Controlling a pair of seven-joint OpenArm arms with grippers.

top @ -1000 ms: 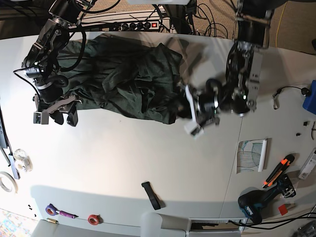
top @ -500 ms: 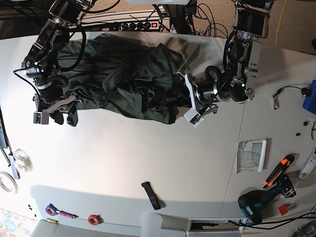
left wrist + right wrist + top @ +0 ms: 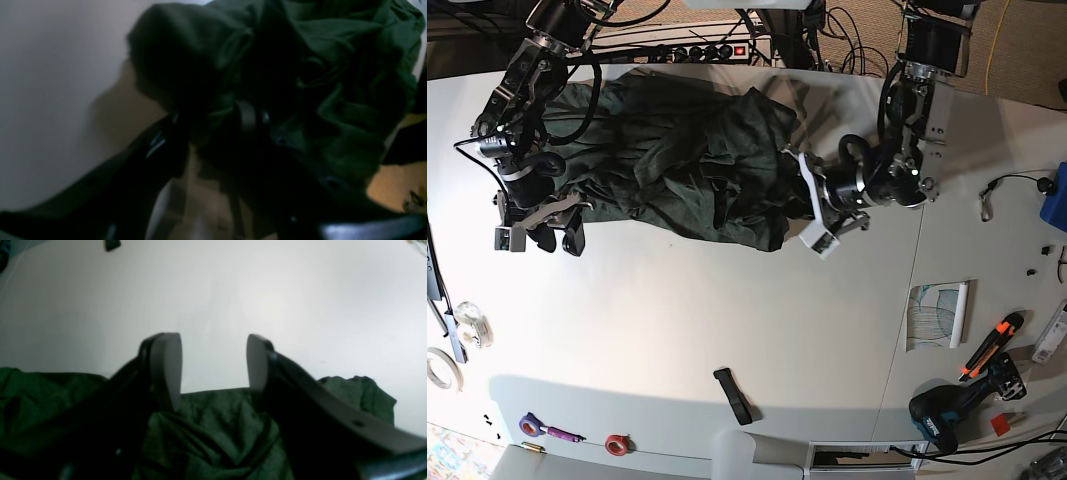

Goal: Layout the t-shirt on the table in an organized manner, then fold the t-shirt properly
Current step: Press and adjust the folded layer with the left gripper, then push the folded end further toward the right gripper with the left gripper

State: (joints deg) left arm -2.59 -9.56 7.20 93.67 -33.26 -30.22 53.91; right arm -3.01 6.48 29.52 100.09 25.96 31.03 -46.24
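Note:
The dark green t-shirt (image 3: 677, 160) lies crumpled across the far middle of the table (image 3: 727, 310). In the base view my left gripper (image 3: 813, 205) is at the shirt's right edge, its black fingers part open. The left wrist view is dark and blurred; there, bunched t-shirt cloth (image 3: 333, 66) sits between the fingers of the left gripper (image 3: 210, 133), which looks open. My right gripper (image 3: 554, 238) stands open at the shirt's left lower edge. In the right wrist view the right gripper (image 3: 213, 366) has nothing between its pads, with the t-shirt hem (image 3: 217, 420) just below them and bare table beyond.
A black strap (image 3: 734, 395) lies near the front. A drill (image 3: 947, 415), an orange cutter (image 3: 992, 345) and a paper (image 3: 937, 315) sit at the right. Tape rolls (image 3: 442, 370) are at the left edge. A power strip (image 3: 717, 50) and cables run along the back.
My left gripper has moved left onto the shirt's right edge, so cloth now lies between its fingers. The right arm has not moved.

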